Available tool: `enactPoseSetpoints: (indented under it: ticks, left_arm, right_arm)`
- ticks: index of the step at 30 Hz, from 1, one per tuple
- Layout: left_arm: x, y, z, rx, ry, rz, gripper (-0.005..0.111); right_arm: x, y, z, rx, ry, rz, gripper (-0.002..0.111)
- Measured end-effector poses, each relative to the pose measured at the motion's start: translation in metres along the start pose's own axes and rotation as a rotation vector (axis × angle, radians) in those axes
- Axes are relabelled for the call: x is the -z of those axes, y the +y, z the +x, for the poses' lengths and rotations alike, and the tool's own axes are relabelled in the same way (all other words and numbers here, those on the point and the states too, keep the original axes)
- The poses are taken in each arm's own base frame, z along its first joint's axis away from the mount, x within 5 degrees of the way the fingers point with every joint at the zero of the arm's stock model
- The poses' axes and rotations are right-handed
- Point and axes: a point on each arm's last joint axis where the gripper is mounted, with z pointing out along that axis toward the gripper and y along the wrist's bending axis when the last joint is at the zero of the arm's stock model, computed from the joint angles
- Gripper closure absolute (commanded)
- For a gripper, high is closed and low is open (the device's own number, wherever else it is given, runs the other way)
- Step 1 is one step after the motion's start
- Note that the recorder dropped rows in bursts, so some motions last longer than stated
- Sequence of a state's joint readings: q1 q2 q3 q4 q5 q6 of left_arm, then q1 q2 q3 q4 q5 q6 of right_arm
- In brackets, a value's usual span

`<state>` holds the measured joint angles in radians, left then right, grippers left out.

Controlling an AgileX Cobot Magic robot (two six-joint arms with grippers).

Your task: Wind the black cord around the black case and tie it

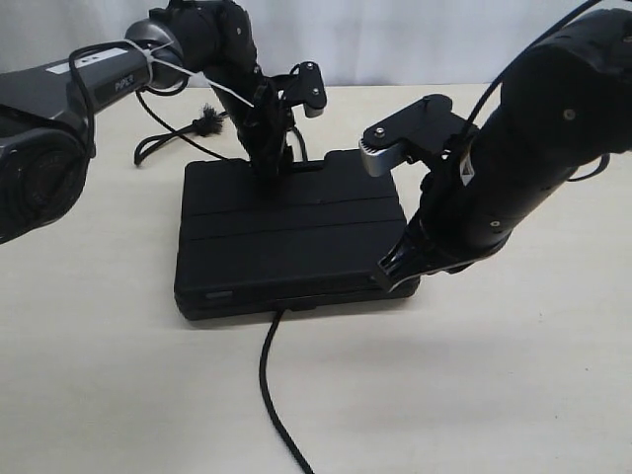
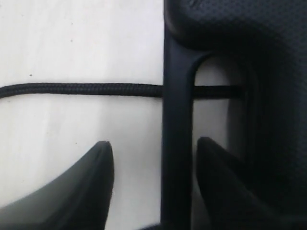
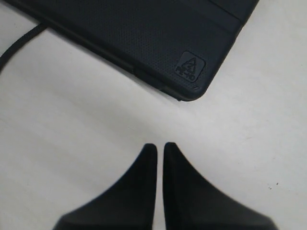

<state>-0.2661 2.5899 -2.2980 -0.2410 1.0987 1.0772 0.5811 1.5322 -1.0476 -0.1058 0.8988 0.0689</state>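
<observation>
The black case [image 1: 296, 237] lies flat in the middle of the table. The black cord [image 1: 267, 375] comes out from under its near edge and trails toward me; behind the case it loops away to a fuzzy knot [image 1: 207, 120]. My left gripper [image 1: 269, 163] is at the case's far edge. In the left wrist view this gripper [image 2: 154, 142] is open astride the handle bar [image 2: 177, 143], one finger inside the cutout, and the cord [image 2: 81, 89] passes under the bar. My right gripper [image 3: 159, 146] is shut on nothing, over bare table just off the case's corner [image 3: 144, 38].
The right arm [image 1: 523, 148] hangs over the case's right side. Light table [image 1: 494, 395] surrounds the case. A white wall or curtain closes off the back.
</observation>
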Motion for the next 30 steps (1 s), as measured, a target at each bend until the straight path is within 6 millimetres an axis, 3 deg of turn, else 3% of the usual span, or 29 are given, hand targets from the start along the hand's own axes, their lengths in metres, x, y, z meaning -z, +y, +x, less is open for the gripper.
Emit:
enactPoseSetpoints:
  ticks: [2, 8, 14, 30]
  left_arm:
    - [-0.005, 0.0, 0.001, 0.004, -0.004, -0.001, 0.056]
    - [-0.012, -0.002, 0.002, 0.029, -0.003, 0.031, 0.107]
    - [-0.012, -0.003, 0.007, 0.102, 0.068, 0.023, 0.107]
    - [-0.002, -0.004, 0.023, 0.675, 0.269, -0.053, 0.107]
  right_arm:
    - [0.0, 0.0, 0.0, 0.0, 0.0, 0.0, 0.104]
    - [0.0, 0.0, -0.001, 0.0, -0.008, -0.001, 0.104]
    - [0.0, 0.0, -0.001, 0.0, -0.008, -0.001, 0.104]
    - [0.0, 0.001, -0.001, -0.007, -0.007, -0.009, 0.104]
